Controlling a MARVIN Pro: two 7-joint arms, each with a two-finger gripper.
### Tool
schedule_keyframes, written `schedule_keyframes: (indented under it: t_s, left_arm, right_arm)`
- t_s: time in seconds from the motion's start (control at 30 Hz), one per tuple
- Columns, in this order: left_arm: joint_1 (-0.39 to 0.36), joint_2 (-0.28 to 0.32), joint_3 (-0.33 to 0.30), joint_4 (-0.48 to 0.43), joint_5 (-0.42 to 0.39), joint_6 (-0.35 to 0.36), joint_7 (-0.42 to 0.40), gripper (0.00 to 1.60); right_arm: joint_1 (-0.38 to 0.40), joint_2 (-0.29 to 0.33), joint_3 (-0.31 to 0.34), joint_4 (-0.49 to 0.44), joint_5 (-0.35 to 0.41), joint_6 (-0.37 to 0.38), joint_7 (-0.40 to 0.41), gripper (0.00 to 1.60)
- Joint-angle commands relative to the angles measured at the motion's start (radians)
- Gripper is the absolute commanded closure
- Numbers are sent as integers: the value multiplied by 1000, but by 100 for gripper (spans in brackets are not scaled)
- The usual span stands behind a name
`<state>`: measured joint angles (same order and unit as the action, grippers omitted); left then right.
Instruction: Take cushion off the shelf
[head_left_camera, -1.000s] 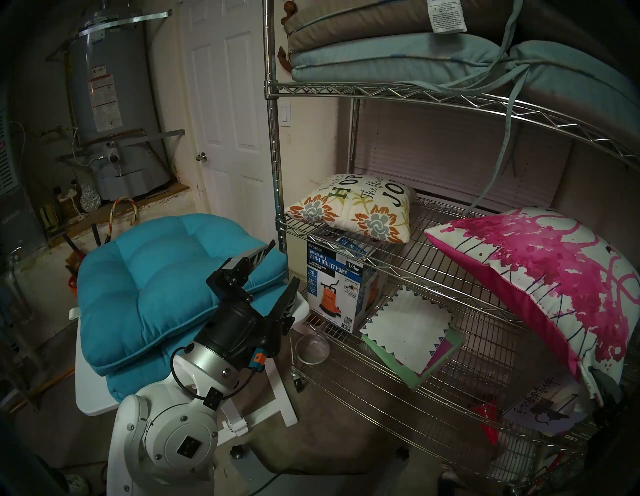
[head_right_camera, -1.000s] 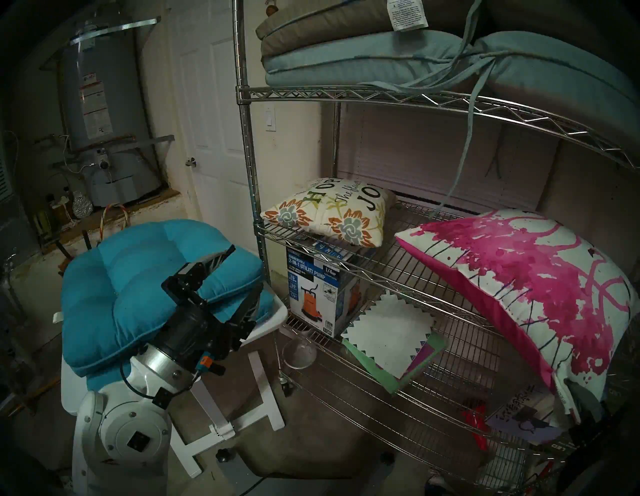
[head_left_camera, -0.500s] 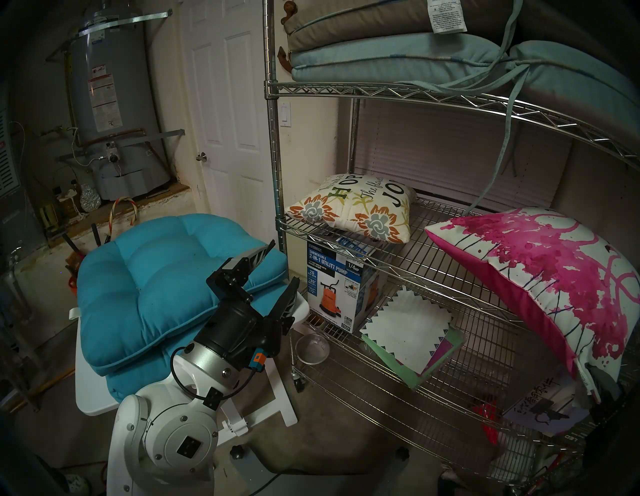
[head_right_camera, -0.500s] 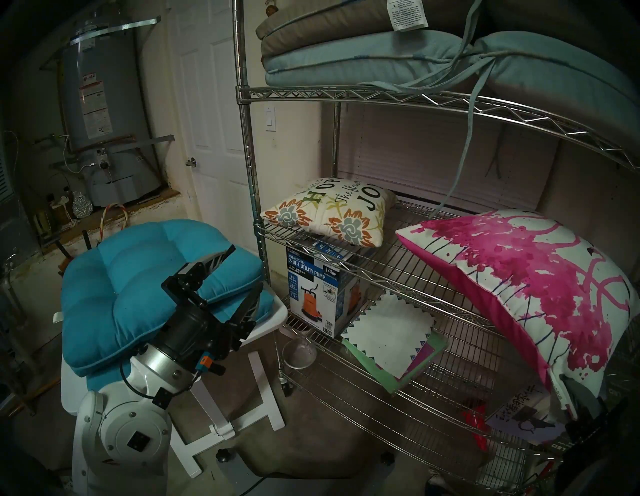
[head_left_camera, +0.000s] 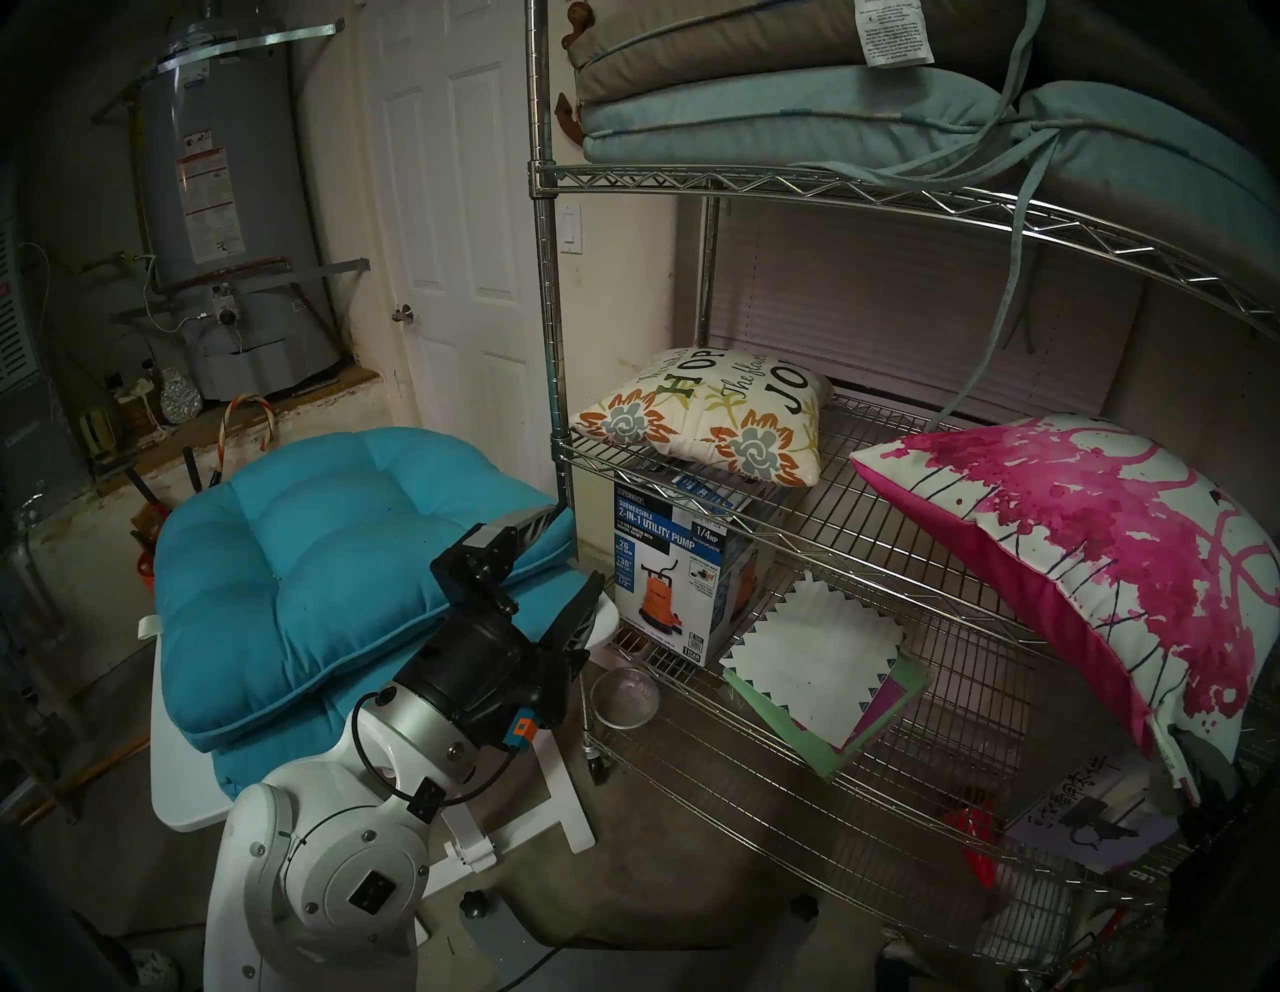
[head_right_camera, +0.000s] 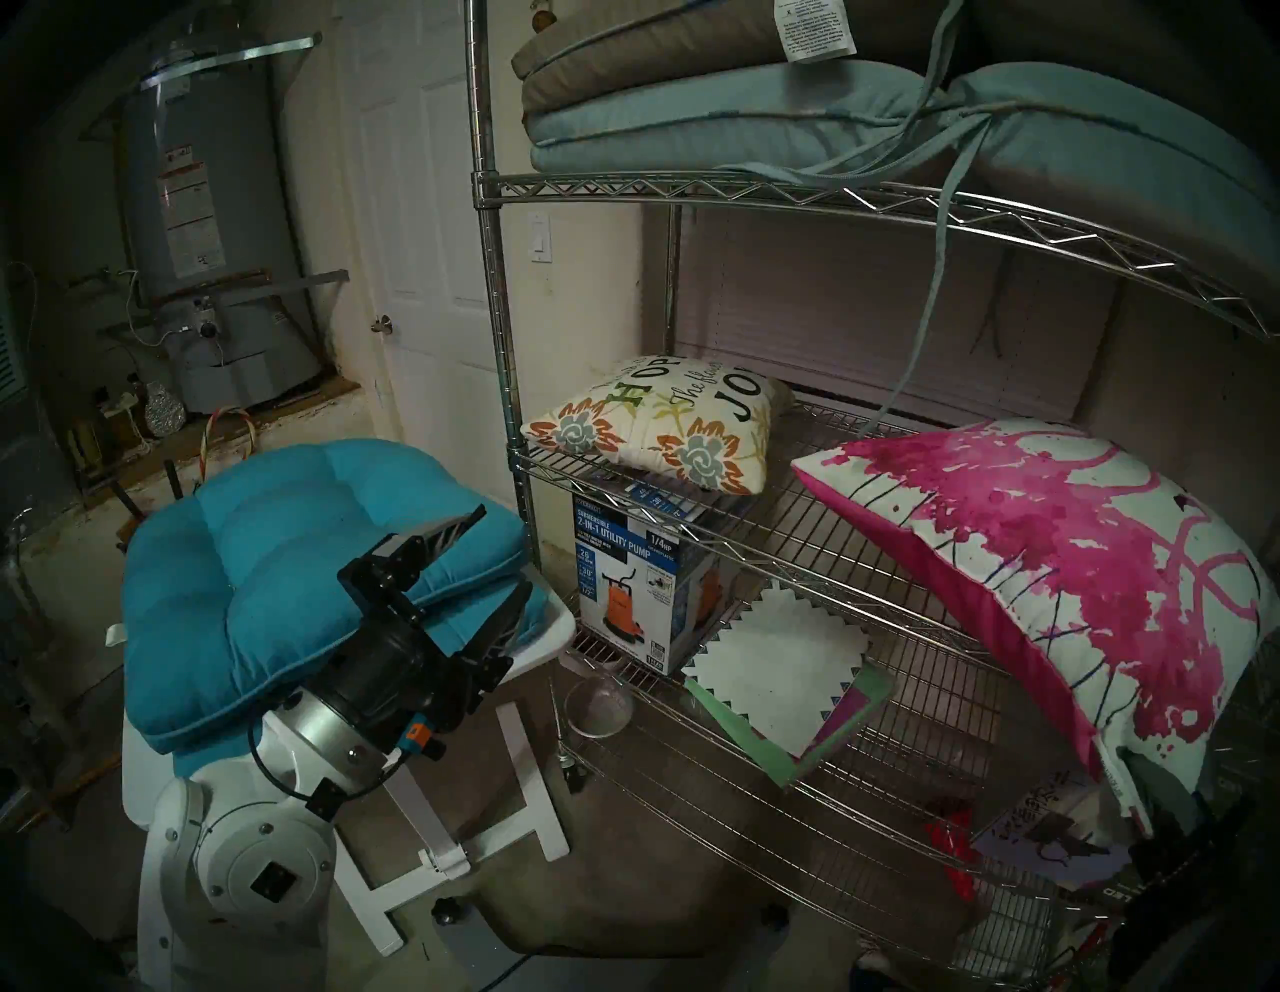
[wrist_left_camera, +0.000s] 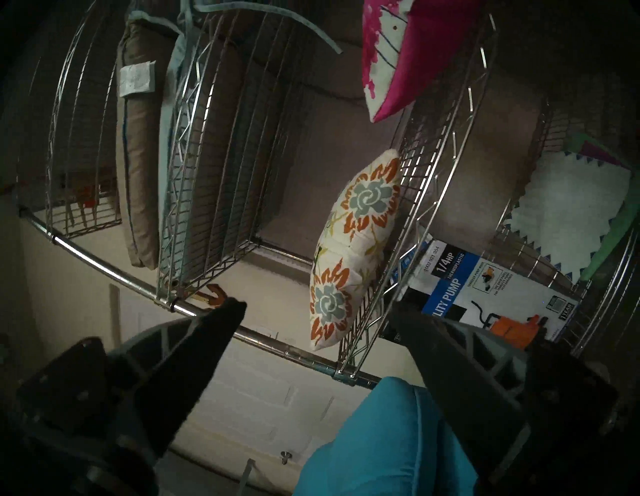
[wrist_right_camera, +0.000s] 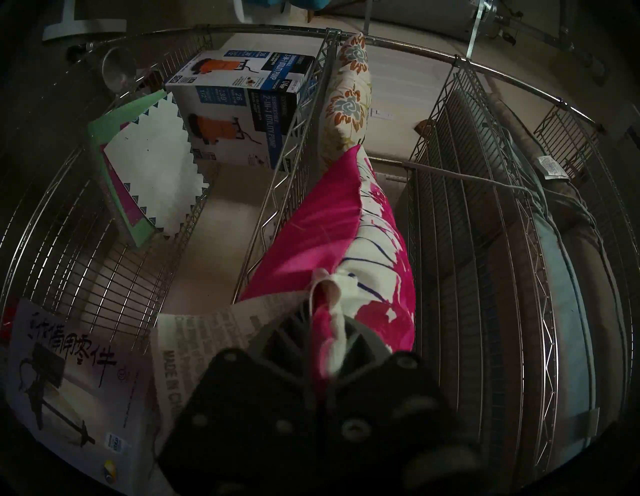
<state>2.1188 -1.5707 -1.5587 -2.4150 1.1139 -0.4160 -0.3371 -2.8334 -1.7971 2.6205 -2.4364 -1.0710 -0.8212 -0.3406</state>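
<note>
With my right claw (wrist_right_camera: 329, 332) clenched on just 1 corner of the pink cushion (head_left_camera: 1080, 554), tilted on the rack's (head_left_camera: 796, 183) middle tier, and my left claw (head_left_camera: 564, 547) released, I fear it slips or snags the wires.

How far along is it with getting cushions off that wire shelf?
Done: two teal cushions lie stacked on the white table, off the shelf. In hand: the right hand is shut on a corner of the pink cushion, which leans on the middle tier. Left: pulling it clear; the floral cushion sits untouched, and the left hand is open.
</note>
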Motion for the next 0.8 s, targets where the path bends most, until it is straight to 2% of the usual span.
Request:
schedule_keyframes:
  t_s: [0.0,0.2,0.77]
  left_arm:
    - [-98,32,25,-28,54,-30,-2,0]
    - [-177,28,47,-7,86,-32,-31,0]
    - [-349,-4,109,74,81,-8,-139,0]
  right_arm:
    - [-1,-1,3,-7,3,1,0,160]
    - [0,-1,4,-7,3,1,2,160]
    - [3,-2,5,-7,4,0,6,160]
